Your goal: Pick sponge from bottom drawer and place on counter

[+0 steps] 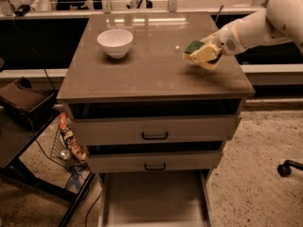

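Camera view: gripper (211, 52) was opening on the sponge (198, 50), low over the counter (142, 72), right side. Bottom drawer (151, 197) stood open. Pick looked done; release had begun.

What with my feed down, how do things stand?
Hand opening on green-yellow rectangular sponge, over right side of glossy grey-brown counter. White bowl far left, not in the way.

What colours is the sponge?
The sponge is dark green above, yellow beneath, in the gripper over the counter; camera view.
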You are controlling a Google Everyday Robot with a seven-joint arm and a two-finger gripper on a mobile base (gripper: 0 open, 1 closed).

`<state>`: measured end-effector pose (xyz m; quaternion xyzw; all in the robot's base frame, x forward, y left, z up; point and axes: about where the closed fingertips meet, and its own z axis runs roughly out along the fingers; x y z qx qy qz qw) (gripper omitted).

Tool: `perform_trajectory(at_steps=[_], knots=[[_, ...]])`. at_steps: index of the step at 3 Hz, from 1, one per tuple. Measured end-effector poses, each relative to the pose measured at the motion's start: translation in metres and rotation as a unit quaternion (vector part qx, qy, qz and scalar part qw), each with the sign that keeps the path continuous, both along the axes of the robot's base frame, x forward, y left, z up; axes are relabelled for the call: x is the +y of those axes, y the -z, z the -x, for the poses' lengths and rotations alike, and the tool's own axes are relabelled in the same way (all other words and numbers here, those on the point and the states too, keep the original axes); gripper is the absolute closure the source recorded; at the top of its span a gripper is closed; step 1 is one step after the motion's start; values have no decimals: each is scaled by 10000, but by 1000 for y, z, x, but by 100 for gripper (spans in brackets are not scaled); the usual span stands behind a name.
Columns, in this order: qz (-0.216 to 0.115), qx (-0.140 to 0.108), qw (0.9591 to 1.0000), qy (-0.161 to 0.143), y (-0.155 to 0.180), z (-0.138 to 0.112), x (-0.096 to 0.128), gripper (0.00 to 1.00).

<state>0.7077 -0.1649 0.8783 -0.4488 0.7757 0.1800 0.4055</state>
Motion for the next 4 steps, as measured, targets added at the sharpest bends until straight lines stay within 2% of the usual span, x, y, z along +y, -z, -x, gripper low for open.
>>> perform_trajectory(at_steps=[3, 4], knots=[[-11, 56, 10000, -72, 7, -2, 9, 15], [-15, 72, 9999, -95, 9, -2, 12, 0]])
